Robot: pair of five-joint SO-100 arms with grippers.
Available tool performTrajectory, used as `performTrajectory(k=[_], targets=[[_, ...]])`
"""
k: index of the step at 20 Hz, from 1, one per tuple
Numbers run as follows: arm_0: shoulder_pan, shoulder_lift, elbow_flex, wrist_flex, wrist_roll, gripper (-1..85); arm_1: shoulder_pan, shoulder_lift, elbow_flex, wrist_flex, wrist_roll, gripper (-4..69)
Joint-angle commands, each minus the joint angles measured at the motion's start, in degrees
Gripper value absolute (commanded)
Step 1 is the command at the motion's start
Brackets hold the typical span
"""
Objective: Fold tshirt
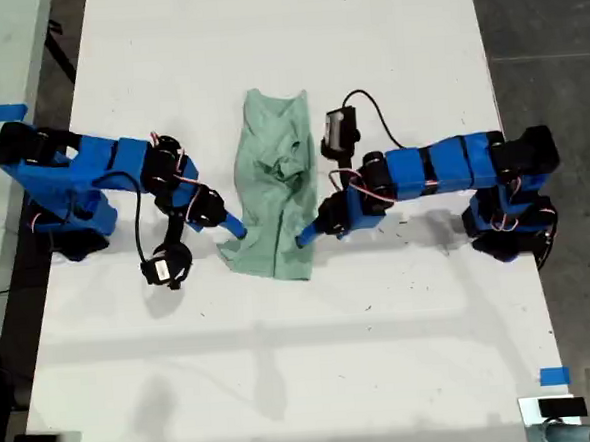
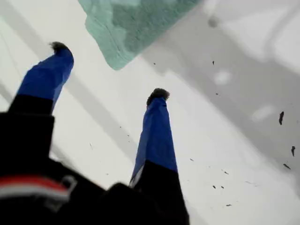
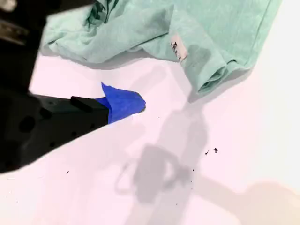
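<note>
Starting at my first end effector (image 2: 108, 70): its two blue fingers (image 2: 154, 126) are spread apart and hold nothing, with a corner of the tshirt (image 2: 126, 23) just beyond their tips. Only one blue finger (image 3: 123, 101) of my second end effector shows, beside the cloth and not on it, so I cannot tell whether it is released or clenched.

Further out, the tshirt (image 1: 273, 187) lies mid-bench (image 1: 403, 355) between the two arms as a long, narrow, rumpled strip, with an arm tip at its edge on either side.

I judge the fold only partly made. The risk is a pinch that takes just the top layer, or an uneven pull by the two arms. Either would drag this soft cloth into a bunch and undo the strip. A finger pushing at the hem could also wrinkle it.
</note>
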Motion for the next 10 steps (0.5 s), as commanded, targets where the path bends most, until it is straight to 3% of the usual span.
performTrajectory(k=[1, 10], targets=[[-0.44, -4.04, -5.1, -2.55, 2.55, 29.2, -0.7, -6.42, -10.72, 0.44, -1.14, 30.4], [-2.81, -20.92, -6.33, -10.02, 3.87, 28.2, -1.23, -25.75, -21.71, -3.96, -1.23, 30.4]])
